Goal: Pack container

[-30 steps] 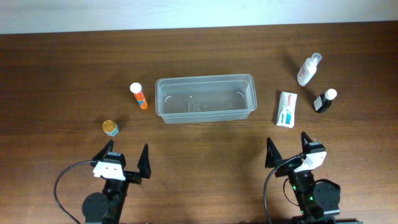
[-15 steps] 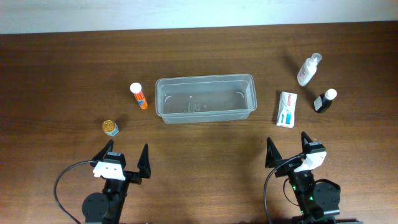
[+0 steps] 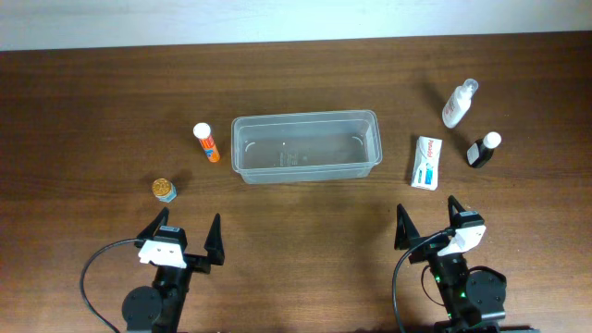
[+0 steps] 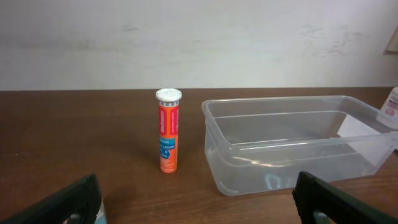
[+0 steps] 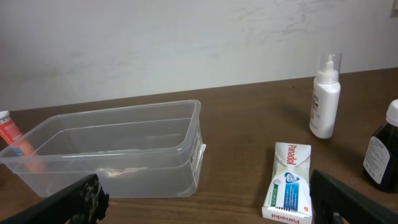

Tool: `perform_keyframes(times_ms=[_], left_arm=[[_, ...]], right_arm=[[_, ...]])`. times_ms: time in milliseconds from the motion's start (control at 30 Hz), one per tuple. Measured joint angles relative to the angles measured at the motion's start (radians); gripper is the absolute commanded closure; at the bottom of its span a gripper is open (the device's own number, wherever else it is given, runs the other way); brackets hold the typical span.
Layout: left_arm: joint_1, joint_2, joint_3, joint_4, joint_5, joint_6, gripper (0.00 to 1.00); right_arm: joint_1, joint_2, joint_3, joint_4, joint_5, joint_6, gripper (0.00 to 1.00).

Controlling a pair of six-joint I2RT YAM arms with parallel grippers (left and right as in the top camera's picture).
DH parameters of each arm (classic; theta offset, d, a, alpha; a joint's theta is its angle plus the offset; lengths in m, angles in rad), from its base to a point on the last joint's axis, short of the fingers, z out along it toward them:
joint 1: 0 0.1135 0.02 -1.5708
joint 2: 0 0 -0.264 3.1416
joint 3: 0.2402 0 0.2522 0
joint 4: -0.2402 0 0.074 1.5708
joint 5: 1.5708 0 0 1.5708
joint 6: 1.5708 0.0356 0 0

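Observation:
The clear rectangular container (image 3: 305, 147) stands empty at the table's middle; it also shows in the left wrist view (image 4: 298, 140) and the right wrist view (image 5: 106, 146). An orange tube (image 3: 206, 142) (image 4: 168, 129) stands left of it, with a small gold-lidded jar (image 3: 165, 190) nearer the front. A white Panadol box (image 3: 425, 162) (image 5: 288, 180), a white bottle (image 3: 459, 103) (image 5: 325, 96) and a dark bottle (image 3: 481, 149) (image 5: 382, 155) lie to its right. My left gripper (image 3: 185, 239) (image 4: 199, 202) and right gripper (image 3: 428, 225) (image 5: 211, 202) are both open and empty, near the front edge.
A white wall (image 4: 199, 43) runs behind the table's far edge. Bare wood (image 3: 305, 217) lies between the grippers and the container.

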Motion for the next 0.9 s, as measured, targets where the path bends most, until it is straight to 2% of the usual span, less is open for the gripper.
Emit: perform_keyframes(times_ms=[900], left_arm=[[0.0, 0.0, 0.0, 0.0, 0.0, 0.0, 0.0]], right_arm=[[0.0, 0.0, 0.0, 0.0, -0.001, 0.023, 0.02]])
